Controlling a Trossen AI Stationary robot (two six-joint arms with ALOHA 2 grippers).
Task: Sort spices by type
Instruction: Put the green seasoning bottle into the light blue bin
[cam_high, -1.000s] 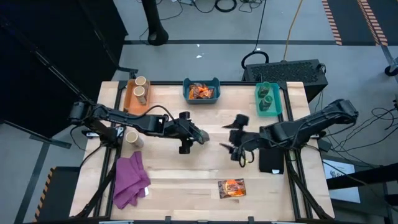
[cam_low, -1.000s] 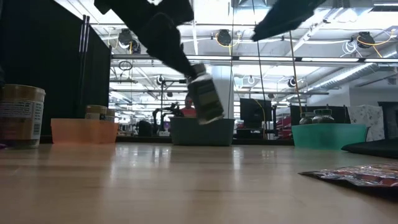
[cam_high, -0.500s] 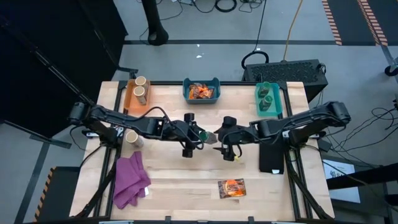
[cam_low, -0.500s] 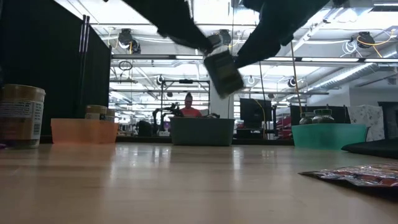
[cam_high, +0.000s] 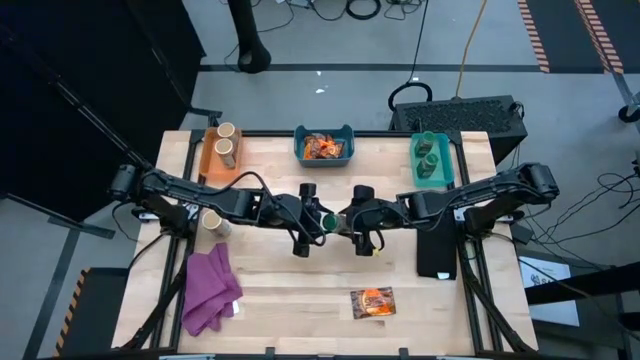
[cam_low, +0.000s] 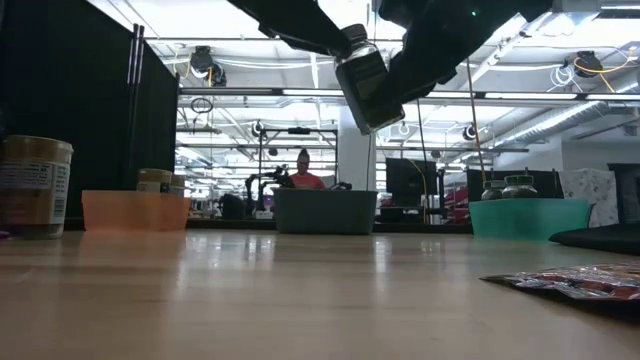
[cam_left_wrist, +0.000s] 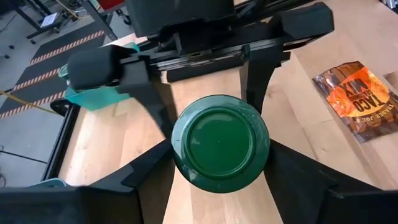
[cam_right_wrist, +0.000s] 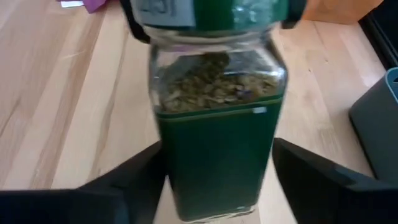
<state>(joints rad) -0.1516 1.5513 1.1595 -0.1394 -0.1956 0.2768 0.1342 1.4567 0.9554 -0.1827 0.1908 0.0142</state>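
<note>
Both arms meet over the middle of the counter (cam_high: 300, 290). The left tool (cam_high: 322, 221) is clenched on a dark-green jar (cam_high: 328, 221), held in the air at frame centre in the high view. In the low view the jar (cam_low: 367, 78) hangs tilted near the top centre, well above the wood. The left wrist view shows its round green lid (cam_left_wrist: 220, 142) pinned between the two dark fingers (cam_left_wrist: 149, 177).

The right tool (cam_high: 350, 219) is just beside the jar, coming in from the right of the high frame. In the right wrist view the jar (cam_right_wrist: 214, 124) sits between the spread fingers (cam_right_wrist: 134, 171); gaps show on both sides, so this tool is released, not gripping.

Other spices, high view:
- Two tan jars (cam_high: 224, 143) stand in the orange bin (cam_high: 210, 160), upper left.
- One tan jar (cam_high: 212, 222) stands on the counter at left, just above the purple cloth (cam_high: 210, 290).
- Orange packets (cam_high: 324, 147) lie in the blue bin (cam_high: 324, 158), top centre.
- Dark-green jars (cam_high: 430, 155) are in the teal bin (cam_high: 431, 179), upper right.
- One packet (cam_high: 372, 302) lies flat on the counter, lower centre-right.
</note>
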